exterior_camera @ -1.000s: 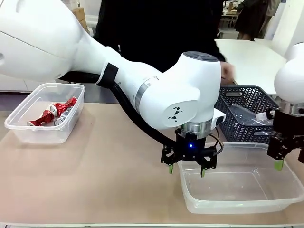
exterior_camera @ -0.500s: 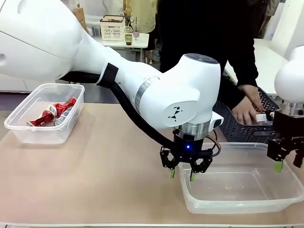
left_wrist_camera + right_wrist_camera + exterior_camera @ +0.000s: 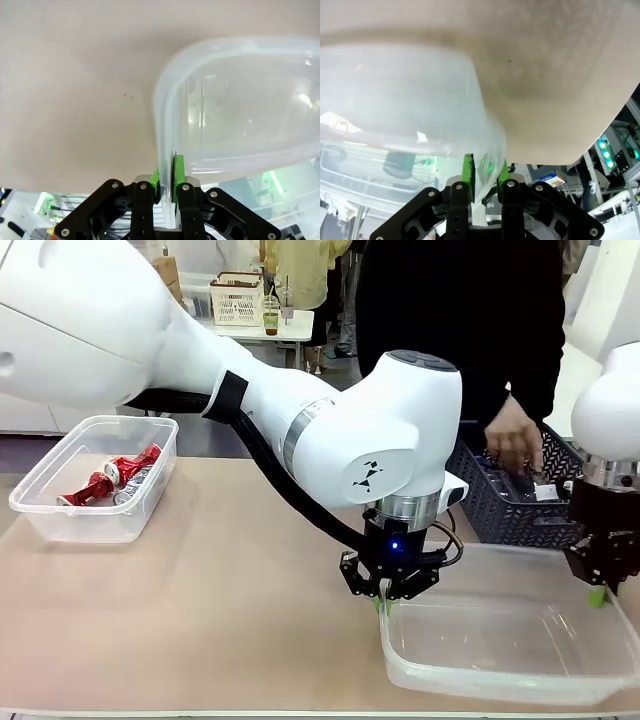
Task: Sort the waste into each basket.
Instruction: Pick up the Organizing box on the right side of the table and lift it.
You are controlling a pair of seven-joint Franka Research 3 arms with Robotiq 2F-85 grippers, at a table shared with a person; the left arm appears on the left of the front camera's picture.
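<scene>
A clear empty tub (image 3: 500,680) sits at the table's right front. My left gripper (image 3: 385,604) is shut on its left rim. In the left wrist view the green pads (image 3: 178,169) pinch the wall of the tub (image 3: 240,115). My right gripper (image 3: 598,592) is shut on the tub's right rim. The right wrist view shows that gripper (image 3: 483,172) clamped on the edge of the tub (image 3: 395,100). A second clear tub (image 3: 60,515) at the far left holds red-and-silver cans (image 3: 112,480).
A dark grey-blue basket (image 3: 500,515) stands behind the right tub, and a person's hand (image 3: 514,443) reaches into it. The tan table (image 3: 220,620) lies bare between the two tubs. My bulky left arm (image 3: 300,430) spans the middle.
Both grippers went from open to shut on the right tub's rims, and they have moved down slightly. The person's hand moved into the dark basket.
</scene>
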